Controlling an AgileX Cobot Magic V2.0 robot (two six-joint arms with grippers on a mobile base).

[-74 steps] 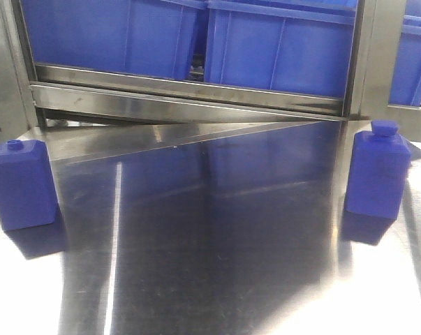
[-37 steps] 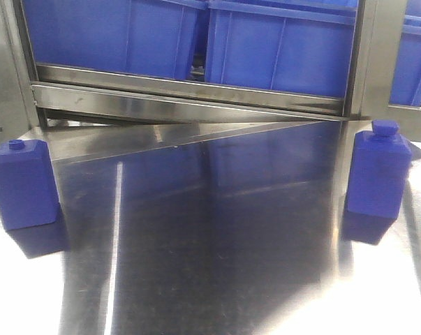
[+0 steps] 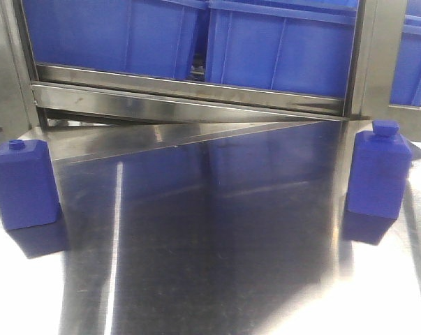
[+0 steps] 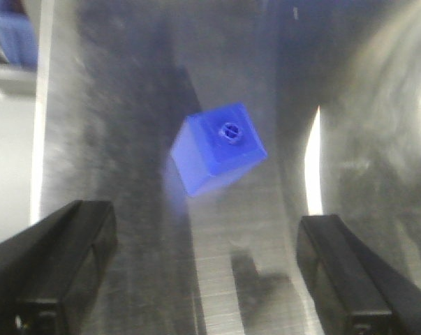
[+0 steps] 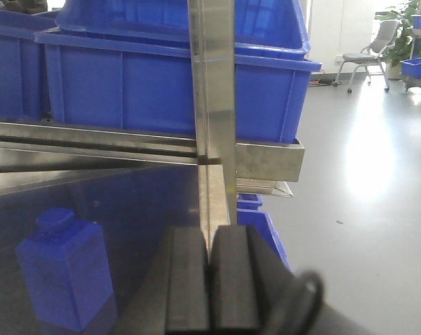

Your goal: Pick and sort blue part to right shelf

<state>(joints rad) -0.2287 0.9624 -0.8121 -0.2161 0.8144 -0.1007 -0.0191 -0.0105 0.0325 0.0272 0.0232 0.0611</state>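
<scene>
You had the left gripper (image 4: 203,230) spread wide, its fingers (image 4: 63,265) well apart and grasping nothing. It hung over the left part (image 4: 220,146), which stood cap-up on the table (image 4: 126,105) ahead of the gap. Your right gripper (image 5: 210,237) was clenched, pads pressed together with nothing between them, facing a steel post (image 5: 213,105). The right part (image 5: 65,279) stood upright to its left. In the front view, both parts stood at opposite edges of the table, well apart, below the bins (image 3: 280,49).
</scene>
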